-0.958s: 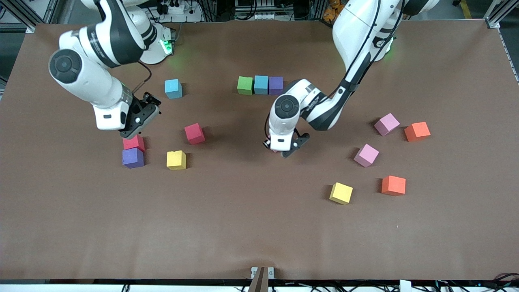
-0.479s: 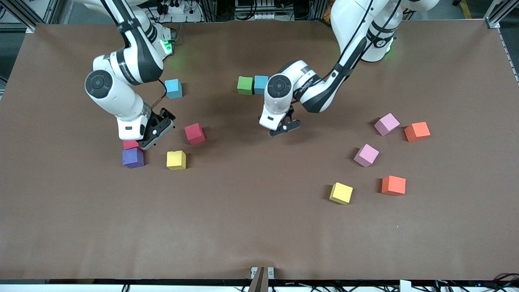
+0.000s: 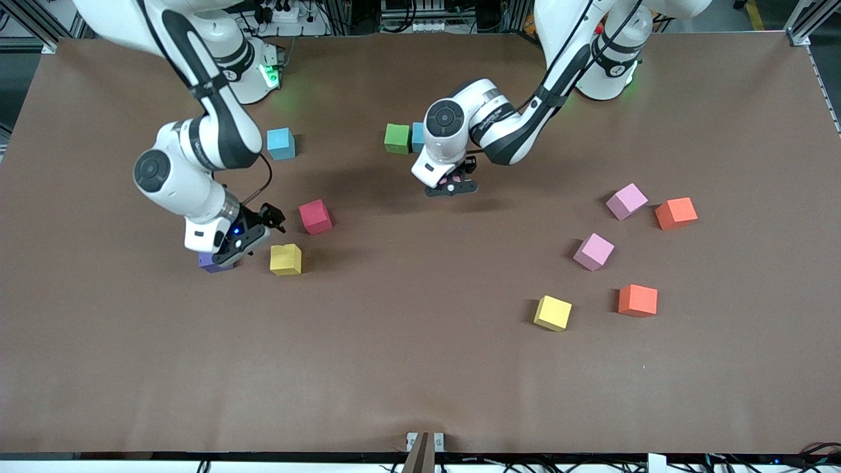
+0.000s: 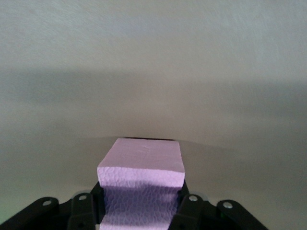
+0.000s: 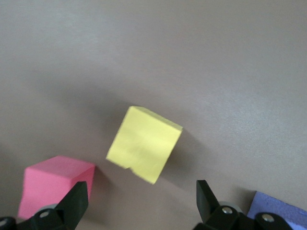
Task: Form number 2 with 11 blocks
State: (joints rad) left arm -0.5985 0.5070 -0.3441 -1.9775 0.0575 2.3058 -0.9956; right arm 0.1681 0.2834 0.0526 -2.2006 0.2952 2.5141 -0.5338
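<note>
Brown table [image 3: 420, 368] is carrying scattered blocks between two white arms. Left gripper [image 3: 452, 185] is clamping a pink block [image 4: 142, 167] between its fingers and is hanging over bare table just in front of the green block [image 3: 397, 138] and the blue block [image 3: 417, 136]; the purple block that was ending this row a second ago is now hidden by the arm's wrist. Right gripper [image 3: 238, 253] is standing open, its fingers [image 5: 207, 196] straddling nothing, beside the yellow block [image 3: 286, 259] and the red block [image 3: 315, 217], and partly covering a purple block [image 3: 209, 265]. Since a second ago it has been dropping lower and shifting toward the front camera, while the left gripper has been carrying its load toward the row. Both arms are reaching down with bent elbows. A second red block, earlier beside the purple one, is probably hidden under the right gripper.
</note>
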